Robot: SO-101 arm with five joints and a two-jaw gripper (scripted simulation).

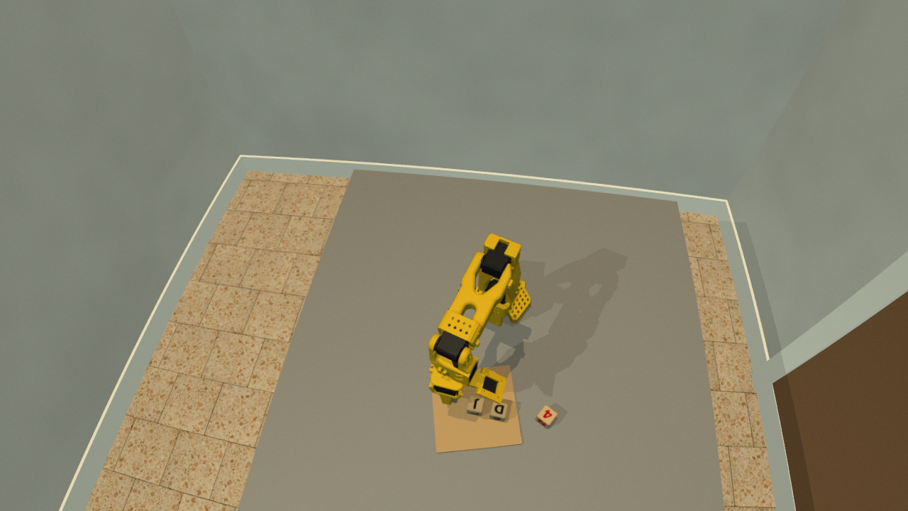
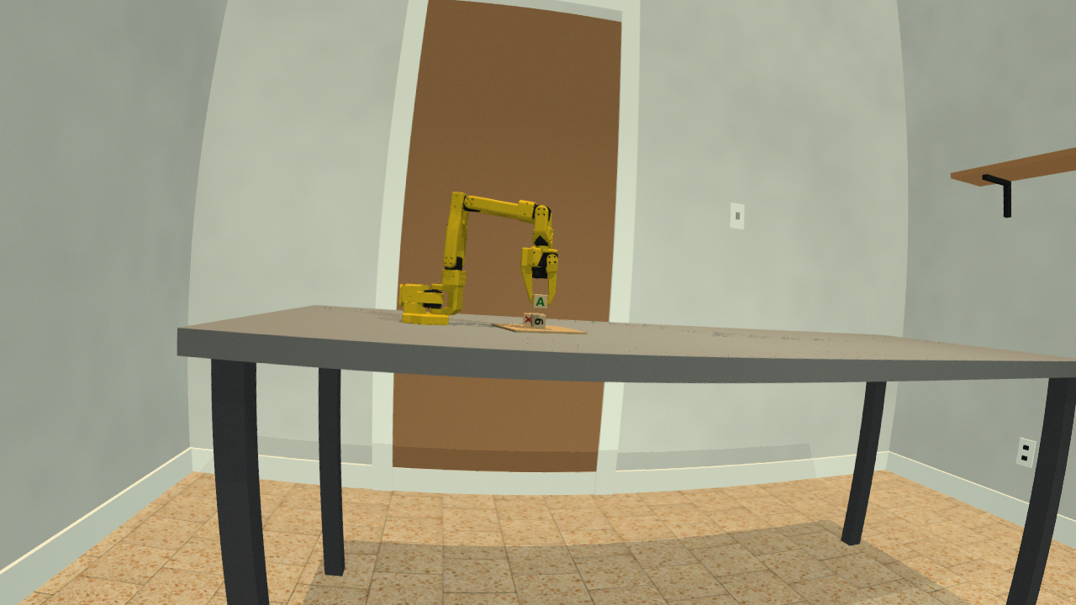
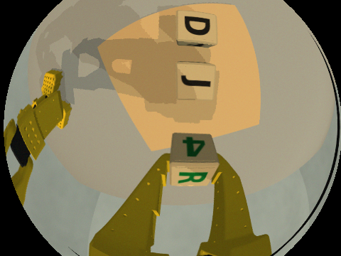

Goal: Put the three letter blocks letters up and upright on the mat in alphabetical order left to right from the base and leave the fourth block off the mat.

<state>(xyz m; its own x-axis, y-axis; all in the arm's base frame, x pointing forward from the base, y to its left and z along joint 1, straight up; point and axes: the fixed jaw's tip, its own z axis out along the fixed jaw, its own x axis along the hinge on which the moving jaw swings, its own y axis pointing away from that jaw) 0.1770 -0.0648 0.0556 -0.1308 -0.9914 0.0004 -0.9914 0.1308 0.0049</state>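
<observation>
From left to right in the top view, you had the yellow arm [image 1: 482, 298] [image 2: 454, 233] reaching over the counter [image 1: 355, 381] [image 2: 677, 355], its hand [image 1: 447, 399] [image 2: 541, 300] [image 3: 192, 175] by the left part of the mat [image 1: 477, 435] [image 2: 566, 329] [image 3: 238, 107]. Next came the J block [image 1: 474, 407] [image 3: 196, 81], then the D block [image 1: 498, 410] [image 3: 197, 28], both on the mat with a narrow gap between them. Their letters read upright from the base, D to the left of J. A yellow square plate [image 1: 506, 383] overhung the mat close to those two in that view. Farthest right, the red 4 block [image 1: 545, 416] sat fully off the mat, on the counter.

Your hand was clamped on the R block [image 2: 540, 302] [image 3: 193, 173], pinched between the fingertips, its green R facing up toward the palm and its green A showing in the exterior view. You had it raised above the blocks on the mat, off to the J side, away from D. You couldn't tell whether it was wholly over the mat.
</observation>
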